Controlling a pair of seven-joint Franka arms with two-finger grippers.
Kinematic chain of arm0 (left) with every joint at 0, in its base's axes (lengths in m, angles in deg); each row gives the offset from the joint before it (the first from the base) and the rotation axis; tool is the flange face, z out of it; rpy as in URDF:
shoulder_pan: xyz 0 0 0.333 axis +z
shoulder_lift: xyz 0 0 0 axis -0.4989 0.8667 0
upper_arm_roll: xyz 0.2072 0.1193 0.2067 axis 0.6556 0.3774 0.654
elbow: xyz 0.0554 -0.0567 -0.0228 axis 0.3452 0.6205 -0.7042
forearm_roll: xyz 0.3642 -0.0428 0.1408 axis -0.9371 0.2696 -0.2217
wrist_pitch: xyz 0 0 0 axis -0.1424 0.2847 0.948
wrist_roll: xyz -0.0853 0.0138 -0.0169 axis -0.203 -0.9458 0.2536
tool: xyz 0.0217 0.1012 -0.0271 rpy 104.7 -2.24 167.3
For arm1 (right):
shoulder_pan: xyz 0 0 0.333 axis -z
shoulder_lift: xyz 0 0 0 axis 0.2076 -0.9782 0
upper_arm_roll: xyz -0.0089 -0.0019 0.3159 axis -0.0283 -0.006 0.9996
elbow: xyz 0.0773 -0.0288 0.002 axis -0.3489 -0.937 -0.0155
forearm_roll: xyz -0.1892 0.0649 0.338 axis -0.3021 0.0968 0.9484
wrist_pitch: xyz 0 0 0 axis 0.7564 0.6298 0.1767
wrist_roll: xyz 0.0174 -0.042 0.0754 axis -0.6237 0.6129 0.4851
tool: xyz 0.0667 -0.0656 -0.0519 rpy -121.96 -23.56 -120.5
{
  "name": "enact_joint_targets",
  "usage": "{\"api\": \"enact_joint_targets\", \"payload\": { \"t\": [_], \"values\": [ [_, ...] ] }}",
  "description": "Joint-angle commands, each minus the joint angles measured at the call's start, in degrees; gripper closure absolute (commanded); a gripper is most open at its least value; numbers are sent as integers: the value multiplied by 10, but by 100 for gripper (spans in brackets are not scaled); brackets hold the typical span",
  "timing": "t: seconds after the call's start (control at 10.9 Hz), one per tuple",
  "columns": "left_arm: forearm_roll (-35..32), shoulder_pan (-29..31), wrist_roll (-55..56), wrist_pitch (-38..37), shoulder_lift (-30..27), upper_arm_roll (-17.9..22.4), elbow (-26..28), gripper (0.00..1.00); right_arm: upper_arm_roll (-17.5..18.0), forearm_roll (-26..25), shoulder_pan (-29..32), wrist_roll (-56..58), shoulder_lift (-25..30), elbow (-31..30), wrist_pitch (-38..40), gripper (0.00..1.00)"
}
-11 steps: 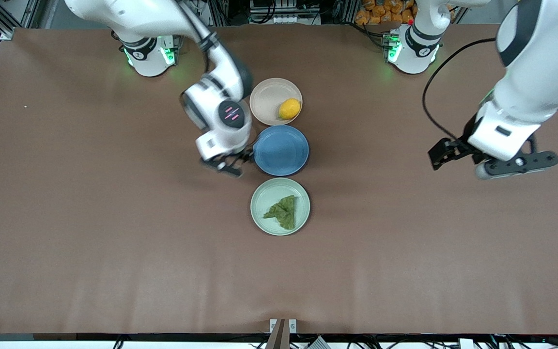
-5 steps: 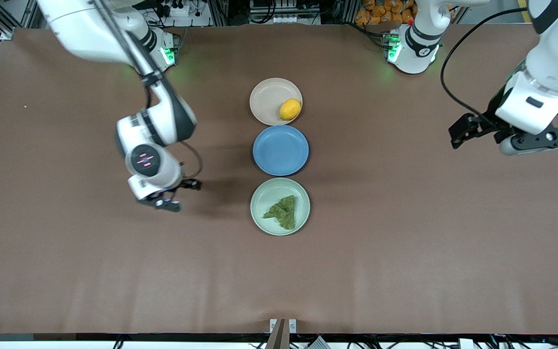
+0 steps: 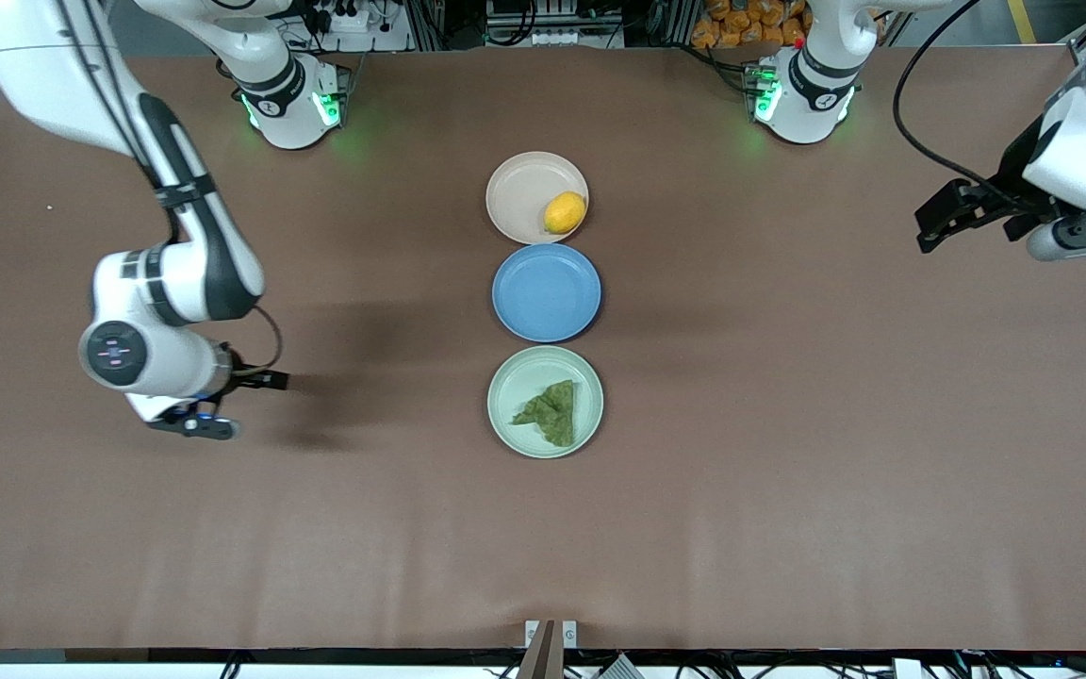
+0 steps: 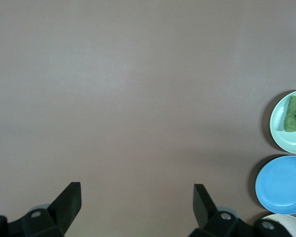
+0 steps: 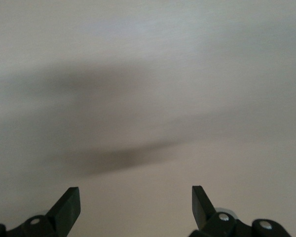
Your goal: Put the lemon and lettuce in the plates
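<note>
The lemon (image 3: pixel 564 212) lies in the beige-pink plate (image 3: pixel 517 191), the plate closest to the robots' bases. The lettuce (image 3: pixel 551 412) lies in the mint green plate (image 3: pixel 505 382), the plate nearest the front camera. In the left wrist view the lettuce (image 4: pixel 293 113) shows in the mint plate (image 4: pixel 286 140). My right gripper (image 3: pixel 187 424) is open and empty over bare table toward the right arm's end; it shows in the right wrist view (image 5: pixel 136 202). My left gripper (image 3: pixel 1076 238) is open and empty over the left arm's end; it shows in the left wrist view (image 4: pixel 137 197).
An empty blue plate (image 3: pixel 547 292) sits between the two other plates and also shows in the left wrist view (image 4: pixel 282 185). The three plates form a line down the table's middle. The brown table (image 3: pixel 788 471) stretches bare on both sides of them.
My right gripper has swung from beside the blue plate out toward the right arm's end. My left gripper has moved farther toward the left arm's end. Lemon and lettuce have not moved.
</note>
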Motion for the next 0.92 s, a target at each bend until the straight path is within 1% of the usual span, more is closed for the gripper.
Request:
{"api": "enact_joint_targets", "payload": {
  "t": [0.0, 0.09, 0.18, 0.28, 0.46, 0.64, 0.83],
  "values": [
    [-3, 19, -14, -10, -10, -3, 6, 0, 13, 0, 71, 40, 11, -4, 3, 0],
    [3, 28, -15, -11, -11, -3, 6, 0, 13, 1, 72, 40, 12, -12, 2, 0],
    [7, 29, -17, -17, -11, -3, 6, 0, 14, 1, 72, 38, 23, -26, -1, 0],
    [8, 44, -20, -18, -16, -6, 6, 0, 14, 2, 70, 33, 39, -47, -15, 0],
    [10, 52, -42, -18, -24, -3, 7, 0, 16, 3, 59, 7, 93, -115, -54, 0],
    [10, 74, -50, -18, -26, -9, 7, 0, 15, 3, 24, -32, 143, -159, -55, 0],
    [10, 75, -55, -18, -26, -10, 7, 0, 15, 1, 18, -32, 181, -200, -64, 0]
  ]
}}
